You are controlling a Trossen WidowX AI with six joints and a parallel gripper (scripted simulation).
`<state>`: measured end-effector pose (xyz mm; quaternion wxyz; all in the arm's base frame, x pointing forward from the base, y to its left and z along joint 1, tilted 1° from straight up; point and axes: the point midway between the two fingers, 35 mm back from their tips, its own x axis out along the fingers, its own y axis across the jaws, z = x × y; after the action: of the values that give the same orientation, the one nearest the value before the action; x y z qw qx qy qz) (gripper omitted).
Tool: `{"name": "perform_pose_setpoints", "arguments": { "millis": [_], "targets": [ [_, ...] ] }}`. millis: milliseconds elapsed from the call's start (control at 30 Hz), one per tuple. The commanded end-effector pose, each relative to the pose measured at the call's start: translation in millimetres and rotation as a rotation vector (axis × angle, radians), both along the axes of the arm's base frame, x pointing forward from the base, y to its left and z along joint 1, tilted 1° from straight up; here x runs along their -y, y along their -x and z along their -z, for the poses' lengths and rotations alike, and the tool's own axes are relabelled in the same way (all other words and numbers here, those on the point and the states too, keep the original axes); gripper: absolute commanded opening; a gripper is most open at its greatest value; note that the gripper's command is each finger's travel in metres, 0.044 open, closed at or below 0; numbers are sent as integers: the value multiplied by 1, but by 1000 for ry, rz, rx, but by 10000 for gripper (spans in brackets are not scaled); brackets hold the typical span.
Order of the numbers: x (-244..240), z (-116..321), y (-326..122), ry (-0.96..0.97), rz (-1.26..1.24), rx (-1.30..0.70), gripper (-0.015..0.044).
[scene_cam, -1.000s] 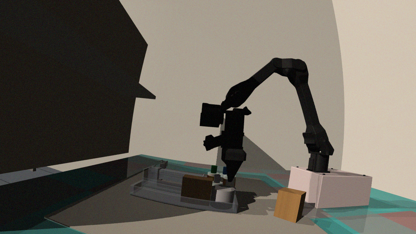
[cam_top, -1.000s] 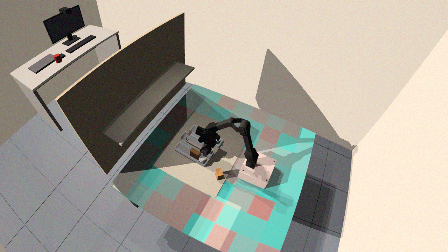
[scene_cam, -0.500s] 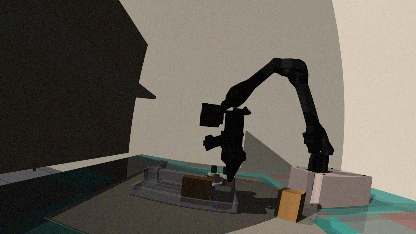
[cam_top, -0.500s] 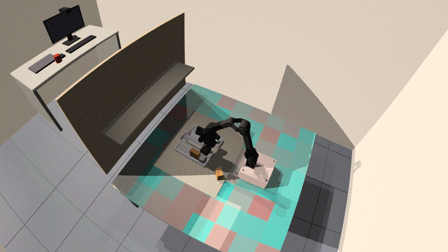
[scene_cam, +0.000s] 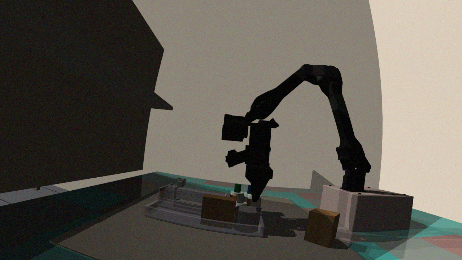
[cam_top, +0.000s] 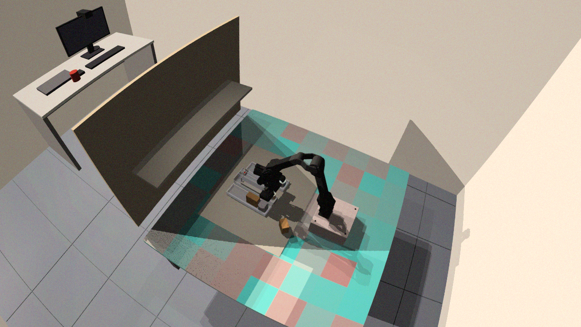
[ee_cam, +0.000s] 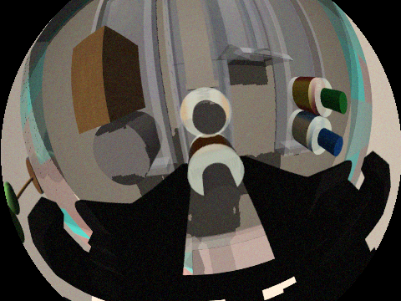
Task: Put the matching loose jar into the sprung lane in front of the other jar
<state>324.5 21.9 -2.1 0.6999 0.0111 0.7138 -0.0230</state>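
My gripper [scene_cam: 255, 199] [ee_cam: 214, 165] points straight down and is shut on a jar [ee_cam: 210, 143] with an orange-brown label, a pale shoulder and a grey cap. The held jar is upright at the front of the lane [ee_cam: 198, 46]. The jar in the lane [ee_cam: 185, 112] has a like pale shoulder and grey cap; it stands directly behind the held one, and they look touching or nearly so. Its label is hidden. The pusher plate behind it and the low front stop cannot be made out. I cannot tell whether the held jar's base rests on the lane floor.
A green-capped jar [scene_cam: 237, 188] [ee_cam: 334, 100] and a blue-capped jar [ee_cam: 330, 141] stand to the right in the wrist view. A wooden block [scene_cam: 218, 210] [ee_cam: 121, 79] and grey cylinder [scene_cam: 247, 219] [ee_cam: 119, 150] stand left, in a clear tray. Another wooden block [cam_top: 284, 225] [scene_cam: 321, 228] stands near the arm's base.
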Motion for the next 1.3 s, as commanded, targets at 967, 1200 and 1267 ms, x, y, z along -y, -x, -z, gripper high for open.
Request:
{"name": "perform_pose_setpoints", "arguments": {
  "millis": [967, 1200, 1267],
  "targets": [
    [0, -3, -11, 1, -5, 31, 0],
    [0, -3, -12, 1, -5, 31, 0],
    [0, -3, -13, 1, -5, 31, 0]
  ]
}}
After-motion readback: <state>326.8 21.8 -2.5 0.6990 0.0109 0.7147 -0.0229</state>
